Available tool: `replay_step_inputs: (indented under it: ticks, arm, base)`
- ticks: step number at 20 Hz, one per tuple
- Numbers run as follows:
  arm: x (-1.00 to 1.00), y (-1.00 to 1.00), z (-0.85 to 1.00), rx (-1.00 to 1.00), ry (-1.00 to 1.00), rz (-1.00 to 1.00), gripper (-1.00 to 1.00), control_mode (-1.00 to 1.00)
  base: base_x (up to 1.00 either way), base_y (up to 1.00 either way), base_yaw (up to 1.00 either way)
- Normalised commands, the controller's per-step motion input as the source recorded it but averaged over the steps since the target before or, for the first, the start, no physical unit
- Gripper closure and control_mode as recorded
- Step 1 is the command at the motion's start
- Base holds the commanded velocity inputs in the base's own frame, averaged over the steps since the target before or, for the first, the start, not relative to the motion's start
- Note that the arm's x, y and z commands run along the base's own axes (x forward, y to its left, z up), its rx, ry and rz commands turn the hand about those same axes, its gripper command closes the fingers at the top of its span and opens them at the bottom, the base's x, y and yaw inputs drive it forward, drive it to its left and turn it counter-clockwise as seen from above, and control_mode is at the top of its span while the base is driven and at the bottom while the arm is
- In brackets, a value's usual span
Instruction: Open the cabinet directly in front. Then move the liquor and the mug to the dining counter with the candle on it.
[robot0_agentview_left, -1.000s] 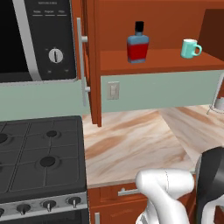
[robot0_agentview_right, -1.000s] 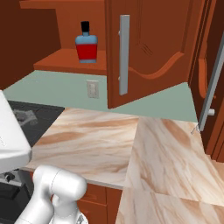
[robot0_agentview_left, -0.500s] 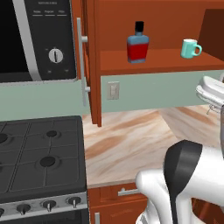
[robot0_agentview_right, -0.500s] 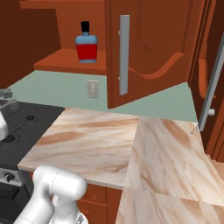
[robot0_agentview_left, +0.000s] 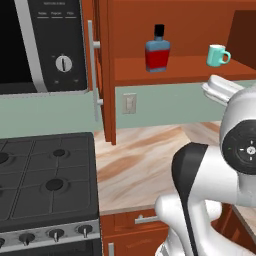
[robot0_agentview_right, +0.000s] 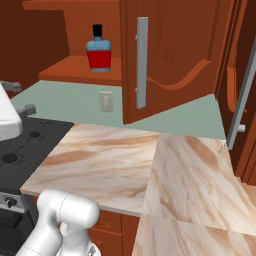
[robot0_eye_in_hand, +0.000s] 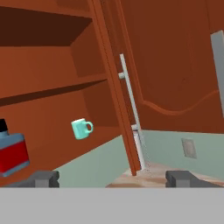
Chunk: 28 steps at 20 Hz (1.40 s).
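The cabinet (robot0_agentview_left: 175, 70) stands open, its right door (robot0_agentview_right: 170, 60) swung out with a long silver handle (robot0_agentview_right: 142, 62). On its lower shelf the liquor (robot0_agentview_left: 158, 50) stands upright to the left of the teal mug (robot0_agentview_left: 217, 55). In the hand view the mug (robot0_eye_in_hand: 81, 129) sits ahead at left of centre and the liquor (robot0_eye_in_hand: 11, 151) is at the left edge. My gripper (robot0_eye_in_hand: 113, 179) is open, its fingertips (robot0_eye_in_hand: 43, 178) wide apart with nothing between them, still short of the shelf. The dining counter and the candle are out of view.
A black stove (robot0_agentview_left: 45, 175) and a microwave (robot0_agentview_left: 35, 45) lie to the left. The marble worktop (robot0_agentview_right: 115, 155) runs below the cabinet. Another door handle (robot0_agentview_right: 244, 95) stands at the right. My white arm (robot0_agentview_left: 215, 175) rises at the lower right.
The gripper has gone from shut to open. The arm has swung up and closer in at the right of the left base view. Bottle, mug and doors have not moved.
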Motion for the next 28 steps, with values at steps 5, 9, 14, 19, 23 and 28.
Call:
replay_step_inputs:
  ticks: [5,9,14,19,23,28]
  arm:
    - [0.34,-0.05,0.00,0.00,0.00,-0.02,-1.00,-1.00]
    - [0.26,0.00,0.00,0.00,-0.01,-0.19,-1.00,-1.00]
    - [0.34,0.00,0.00,0.00,-0.02,-0.19,-1.00,-1.00]
    - [0.34,-0.03,0.00,0.01,-0.01,-0.17,-1.00,-1.00]
    - [0.22,-0.30,0.00,0.04,0.00,-0.12,-1.00,-1.00]
    - [0.20,-0.41,0.00,0.05,-0.01,-0.09,-1.00,-1.00]
  base:
    - [0.00,0.00,0.00]
    - [0.00,0.00,0.00]
    - [0.00,0.00,0.00]
    - [0.00,0.00,0.00]
    - [0.00,0.00,0.00]
    - [0.00,0.00,0.00]
